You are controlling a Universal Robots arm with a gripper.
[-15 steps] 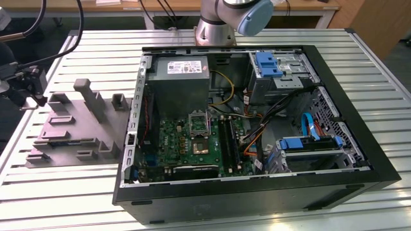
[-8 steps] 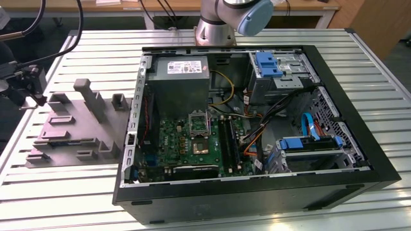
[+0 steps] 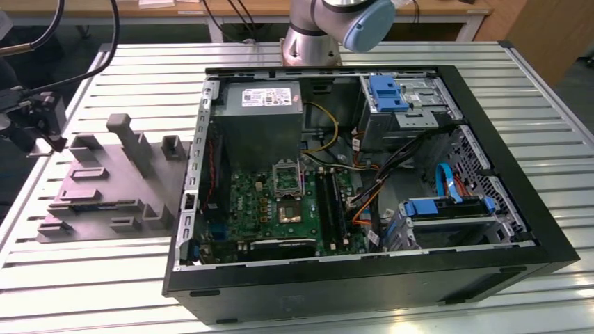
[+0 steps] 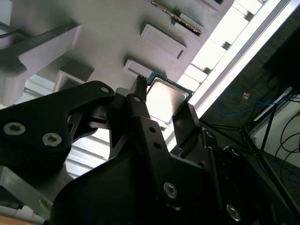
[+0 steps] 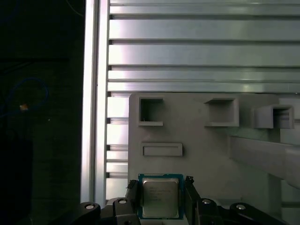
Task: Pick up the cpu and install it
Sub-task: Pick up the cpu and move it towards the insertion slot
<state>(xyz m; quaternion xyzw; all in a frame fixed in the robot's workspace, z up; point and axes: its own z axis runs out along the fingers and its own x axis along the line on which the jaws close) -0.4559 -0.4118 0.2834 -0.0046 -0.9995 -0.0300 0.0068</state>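
At the surface's edge on the exterior view's left, black two-fingered gripper [image 3: 46,129] hangs over the outer side of a grey moulded plastic tray with upright posts [image 3: 97,184]. Tray lies on a slatted aluminium table surface [image 3: 93,278], beside an open black computer case [image 3: 371,285] that takes up the surface's middle.

Both wrist views: gripper [image 5: 161,182] [image 4: 164,96] is narrowed down around the cpu [image 5: 161,197] [image 4: 166,98], a small flat square chip with a pale silver-grey metal top and a green rim. One finger [image 5: 132,192] stands against one edge of the chip, the other against the opposite edge, with no gap to be made out on either side. Cpu is at the tray [image 5: 197,154] edge that runs next to the surface's side rail [image 5: 96,93], metal top facing up. It is held raised off the tray.

Inside the case: green circuit board [image 3: 278,202] lying flat, with a metal-framed rectangular socket [image 3: 288,177] near its middle, well apart from the cpu. Grey power-supply box [image 3: 264,118] sits at the case's far side from the camera. Arm's grey base [image 3: 311,42] stands at the surface's far edge behind the case.
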